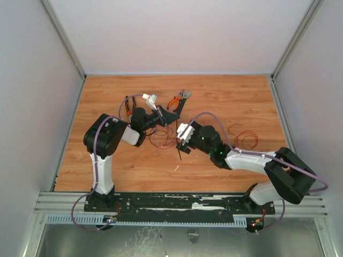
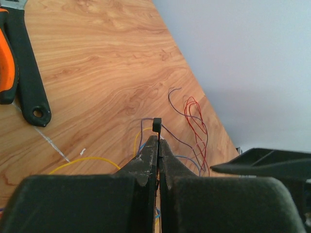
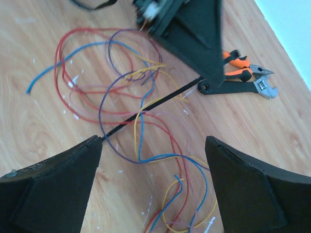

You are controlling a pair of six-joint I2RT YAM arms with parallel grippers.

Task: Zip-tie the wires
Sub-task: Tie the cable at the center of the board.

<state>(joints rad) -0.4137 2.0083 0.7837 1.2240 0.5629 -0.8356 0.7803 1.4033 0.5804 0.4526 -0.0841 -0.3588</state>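
Here we are with the left gripper (image 2: 158, 145) clamped tight on the zip tie (image 3: 150, 108). Its fingers are pinched together with only the strip between them, and the tie's square head pokes out just past the tips. That grip makes sense to us: one end is anchored, so the strip holds a fixed line while the other arm works. In the right wrist view the black strip runs from the left gripper's tip down across the wires (image 3: 121, 97), and its free end lies just beside the finger on the left of that view. The wires lie in loose loops on the table (image 1: 230, 96), red, blue, yellow and purple, in the middle between the two arms. Whether the strip passes under any strand or only over them, we cannot tell. The right gripper (image 3: 153, 145) hangs over the tangle, fingers spread wide with nothing between them, and we read that as readiness to take the free tail. The pliers (image 3: 236, 62) and wrench (image 3: 243, 88) lie on the far side, out of the way. By our judgement the tie is not yet looped round the bundle.
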